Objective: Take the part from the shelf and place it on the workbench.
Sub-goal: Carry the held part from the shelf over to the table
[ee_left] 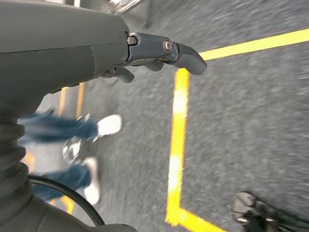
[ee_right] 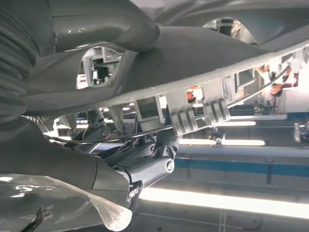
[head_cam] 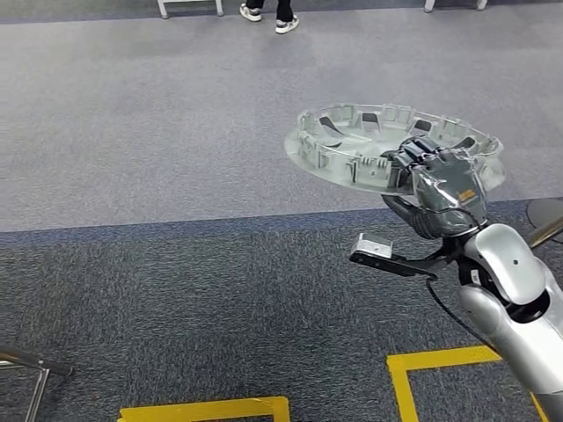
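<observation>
Presently the part (head_cam: 361,141), a round silver wheel cover, is gripped at its rim by the right hand (head_cam: 435,189) above grey carpet (head_cam: 166,132). Nothing is held by the left hand (ee_left: 160,53), fingers loosely extended.

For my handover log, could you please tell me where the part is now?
In the head view, the round silver-grey part is on the right, held up over the grey carpet by the right hand.
</observation>
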Controlling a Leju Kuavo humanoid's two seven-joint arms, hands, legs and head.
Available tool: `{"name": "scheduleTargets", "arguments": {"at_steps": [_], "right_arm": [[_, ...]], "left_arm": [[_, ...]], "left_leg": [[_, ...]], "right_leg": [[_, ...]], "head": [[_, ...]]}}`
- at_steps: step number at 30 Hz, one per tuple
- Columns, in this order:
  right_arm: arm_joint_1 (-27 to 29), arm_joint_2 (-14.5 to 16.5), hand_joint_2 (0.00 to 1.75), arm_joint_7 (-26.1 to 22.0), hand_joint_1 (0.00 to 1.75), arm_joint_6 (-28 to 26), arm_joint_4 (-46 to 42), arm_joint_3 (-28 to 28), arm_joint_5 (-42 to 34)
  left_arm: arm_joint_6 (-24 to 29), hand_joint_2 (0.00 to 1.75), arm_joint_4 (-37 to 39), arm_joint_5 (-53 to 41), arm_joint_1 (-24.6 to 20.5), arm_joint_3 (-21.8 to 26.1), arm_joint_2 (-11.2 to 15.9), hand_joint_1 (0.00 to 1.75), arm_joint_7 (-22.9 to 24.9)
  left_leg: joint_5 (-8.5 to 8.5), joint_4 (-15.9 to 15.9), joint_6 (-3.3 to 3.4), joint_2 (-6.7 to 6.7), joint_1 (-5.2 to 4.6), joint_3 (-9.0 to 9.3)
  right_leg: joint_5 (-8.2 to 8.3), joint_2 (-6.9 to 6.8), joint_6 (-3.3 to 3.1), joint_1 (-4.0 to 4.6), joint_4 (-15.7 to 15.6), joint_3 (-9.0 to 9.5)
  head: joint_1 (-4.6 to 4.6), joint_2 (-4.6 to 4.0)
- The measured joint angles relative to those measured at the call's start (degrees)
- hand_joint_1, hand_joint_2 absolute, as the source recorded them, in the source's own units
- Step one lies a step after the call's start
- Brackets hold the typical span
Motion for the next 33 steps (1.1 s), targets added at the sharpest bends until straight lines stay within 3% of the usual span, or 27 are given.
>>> {"name": "scheduleTargets", "arguments": {"at_steps": [2,3,4,6,8,10,12,13,14,17,19,21,22,24,25,27,28,29,31,33], "right_arm": [[-0.2,0.3,1.75,-0.1,1.75,0.0,0.3,0.1,0.0],[-0.3,0.6,1.75,-0.2,1.75,0.0,0.5,0.2,0.0],[-0.5,0.8,1.75,-0.3,1.75,0.1,0.7,0.3,0.0],[-0.8,1.6,1.75,-0.4,1.75,0.1,1.2,0.8,-0.1],[-1.3,2.6,1.75,-0.5,1.75,0.3,1.8,1.3,-0.3],[-2.1,3.5,1.75,-0.7,1.75,0.7,2.5,1.8,-0.7],[-3.2,4.5,1.75,-0.9,1.75,1.3,3.2,2.3,-1.0],[-3.8,4.9,1.75,-1.0,1.75,1.6,3.6,2.6,-1.1],[-4.5,5.4,1.75,-1.0,1.75,1.8,3.9,2.9,-1.3],[-6.5,6.6,1.75,-1.1,1.75,2.2,4.8,3.9,-1.7],[-7.9,6.9,1.75,-1.0,1.75,2.4,5.2,4.5,-2.0],[-9.1,7.2,1.75,-0.8,1.75,2.7,5.6,5.2,-2.4],[-9.6,7.4,1.75,-0.7,1.75,2.9,5.7,5.5,-2.5],[-10.6,7.6,1.75,-0.6,1.75,3.2,5.9,6.2,-2.8],[-10.9,7.7,1.75,-0.6,1.75,3.4,6.0,6.6,-2.8],[-11.3,7.9,1.75,-0.6,1.75,3.6,6.3,7.3,-2.8],[-11.5,8.1,1.75,-0.5,1.75,3.8,6.4,7.7,-2.8],[-11.6,8.2,1.75,-0.5,1.75,3.9,6.5,8.0,-2.8],[-12.1,8.5,1.75,-0.5,1.75,4.0,6.7,8.4,-2.8],[-12.8,8.8,1.75,-0.4,1.75,4.1,6.9,8.7,-2.8]], "left_arm": [[-0.8,1.75,0.0,0.1,0.0,0.5,0.1,0.0,1.6],[-1.2,1.75,0.0,0.2,0.0,0.8,0.2,0.0,2.5],[-1.5,1.75,0.0,0.2,0.0,1.1,0.2,0.0,3.5],[-2.4,1.75,0.0,0.4,0.1,1.7,0.3,0.0,5.7],[-4.3,1.75,0.0,0.5,0.2,2.1,0.2,0.0,7.8],[-6.4,1.75,0.0,0.5,0.1,2.5,0.1,0.0,9.9],[-8.1,1.75,0.0,0.5,0.0,2.9,0.1,0.0,11.6],[-8.6,1.75,0.0,0.5,0.0,3.0,0.0,0.0,12.3],[-9.0,1.75,0.0,0.5,0.1,3.1,0.0,0.0,12.8],[-9.7,1.75,0.0,-0.1,0.1,3.2,0.0,0.0,13.4],[-9.7,1.75,0.0,-0.9,0.0,3.2,0.0,0.0,13.2],[-9.4,1.75,0.0,-1.8,0.0,3.2,0.1,0.0,13.0],[-9.3,1.75,0.0,-2.1,0.1,3.2,0.2,0.0,13.0],[-9.2,1.75,0.0,-2.5,0.1,3.2,0.2,0.0,12.8],[-9.2,1.75,0.0,-2.5,0.1,3.2,0.2,0.0,12.6],[-9.2,1.75,0.0,-2.7,0.0,3.2,0.3,0.0,12.3],[-9.1,1.75,0.0,-2.8,0.0,3.2,0.2,0.0,12.1],[-9.1,1.75,0.0,-2.9,0.0,3.2,0.2,0.0,12.1],[-9.1,1.75,0.0,-3.0,0.0,3.2,0.1,0.0,11.9],[-9.2,1.75,0.0,-3.0,-0.1,3.2,0.1,0.0,11.7]], "left_leg": [[-0.14,0.4,-0.46,-1.08,0.01,-0.32],[-0.14,0.6,-0.8,-1.54,0.02,-0.59],[-0.09,0.7,-1.12,-1.96,0.02,-0.87],[-0.06,0.8,-1.69,-2.54,0.14,-1.09],[-1.38,2.6,-2.32,-0.9,0.08,-1.83],[-4.88,9.2,-2.91,1.58,0.16,-4.75],[-7.61,16.3,-3.16,2.29,0.42,-8.02],[-7.39,17.2,-3.16,2.33,0.49,-8.45],[-6.14,16.0,-3.08,2.37,0.51,-7.84],[-0.88,5.2,-2.57,3.94,0.13,-2.64],[-0.27,1.5,-2.12,4.94,-0.4,-1.03],[-0.39,0.9,-1.51,4.37,-0.54,-0.93],[-0.31,0.7,-1.22,3.96,-0.46,-0.8],[-0.16,0.3,-0.52,3.24,-0.11,-0.5],[-0.18,0.2,-0.32,2.84,-0.03,-0.47],[-0.21,0.3,-0.11,1.87,0.02,-0.44],[-0.22,0.3,-0.1,1.34,0.02,-0.39],[-0.25,0.3,-0.12,0.78,0.04,-0.31],[-0.37,0.4,-0.29,-0.39,0.11,-0.12],[-0.51,0.8,-0.71,-1.39,0.08,-0.35]], "right_leg": [[2.98,1.94,-0.01,-0.36,-7.3,3.4],[3.36,2.74,-0.07,-0.45,-9.2,4.39],[3.04,3.2,-0.25,-0.43,-9.7,4.78],[3.06,2.41,-0.85,-0.41,-10.0,4.94],[3.09,1.34,-1.6,-0.47,-10.2,5.25],[2.98,0.16,-2.14,-0.27,-10.2,5.49],[2.83,-0.96,-2.36,-0.04,-10.2,5.59],[2.75,-1.47,-2.4,0.02,-10.2,5.68],[2.63,-1.97,-2.41,0.06,-10.2,5.84],[2.05,-3.34,-2.03,0.22,-10.2,6.47],[1.8,-4.17,-1.57,0.43,-10.1,6.54],[1.61,-4.92,-1.08,0.43,-10.2,6.58],[1.26,-4.6,-0.87,0.33,-10.0,6.46],[-0.91,-2.6,-0.57,0.16,-6.4,4.63],[-2.52,-1.44,-0.51,0.12,-2.8,2.75],[-4.9,-0.54,-0.35,0.13,4.9,-1.48],[-4.76,-0.45,-0.31,0.14,6.6,-2.74],[-3.48,-0.4,-0.34,0.14,6.1,-2.93],[1.12,0.32,-0.55,0.07,-1.1,-0.26],[3.74,1.8,-0.77,-0.06,-8.0,3.1]], "head": [[-0.03,0.0],[-0.02,0.01],[0.01,0.01],[0.05,0.02],[-0.23,0.02],[-0.49,0.02],[-0.5,0.02],[-0.5,0.02],[-0.51,0.02],[-0.51,0.02],[-0.49,0.02],[-0.44,0.02],[-0.4,0.02],[-0.3,0.02],[-0.21,0.02],[-0.08,0.02],[-0.07,0.02],[-0.07,0.02],[-0.06,0.02],[-0.09,0.02]]}}
